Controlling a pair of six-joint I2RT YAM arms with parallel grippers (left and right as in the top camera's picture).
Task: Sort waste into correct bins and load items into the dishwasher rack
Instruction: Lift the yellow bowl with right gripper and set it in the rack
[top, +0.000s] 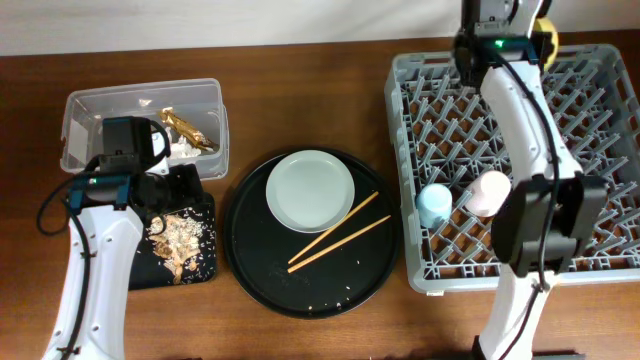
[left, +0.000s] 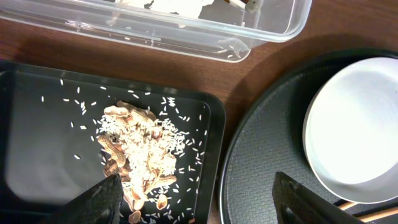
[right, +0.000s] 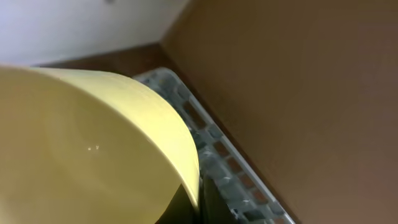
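Overhead view: dishwasher rack (top: 600, 130) at the right of the bench (top: 300, 90), its far edge beneath the right hand (top: 528, 25), which is clamped on the small yellow bowl (right: 81, 149); shallow black tray (left: 37, 143) beneath the left hand (left: 202, 202), fingers apart, food scraps (left: 140, 149) just ahead.

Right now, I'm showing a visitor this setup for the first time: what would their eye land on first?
The grey dishwasher rack on the right dominates, with a light blue cup and a pink cup sitting among its pegs. A yellow bowl fills the right wrist view, at the rack's far edge. In the middle, a round black tray carries a pale grey plate and wooden chopsticks.
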